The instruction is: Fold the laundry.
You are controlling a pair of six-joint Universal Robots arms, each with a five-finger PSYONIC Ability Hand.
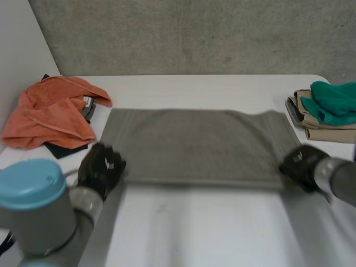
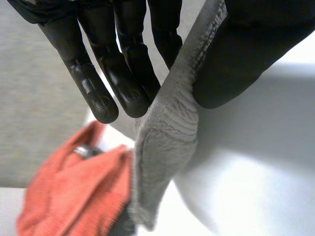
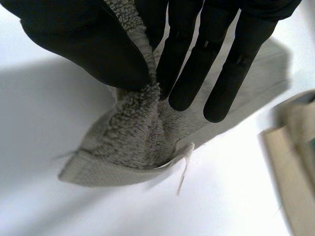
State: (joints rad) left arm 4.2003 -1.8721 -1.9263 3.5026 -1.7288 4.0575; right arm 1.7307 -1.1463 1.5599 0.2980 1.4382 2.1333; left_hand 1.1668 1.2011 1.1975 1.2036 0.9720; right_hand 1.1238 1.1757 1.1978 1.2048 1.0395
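- At the far left corner of the white tabletop (image 1: 189, 228): crumpled orange terry towel (image 1: 53, 114), heaped over a flat black item (image 1: 65, 150) poking out on the near and right sides.
- Just right of that heap, at the near left corner of the grey-green terry towel (image 1: 194, 144): left hand (image 1: 101, 168), clamped on that corner. Seen in the left wrist view: thumb against one face of the hemmed edge, straight fingers (image 2: 96, 93) on the other side, corner flap hanging below the fingertips, orange towel beyond it.
- Across the middle of the tabletop, between the two hands: the grey-green terry towel itself. Stretched out as a wide rectangle, long edges running left to right, near edge held up off the table, straight from hand to hand, far edge slightly wavy toward the right.
- At the near right corner of the grey-green terry towel: right hand (image 1: 300, 162), pinching it. Seen in the right wrist view: thumb on one side of a raised ridge of pile, straight fingers (image 3: 189, 78) on the other, corner bunched below the fingertips, loose thread trailing from the hem.
- At the right edge of the tabletop, toward the far corner: folded beige garments (image 1: 322, 130) in a stack, teal-green cloth (image 1: 334, 103) crumpled on top. Close to the grey-green terry towel's right end, not touching it.
- Behind the far edge of the tabletop: grey wall (image 1: 194, 33).
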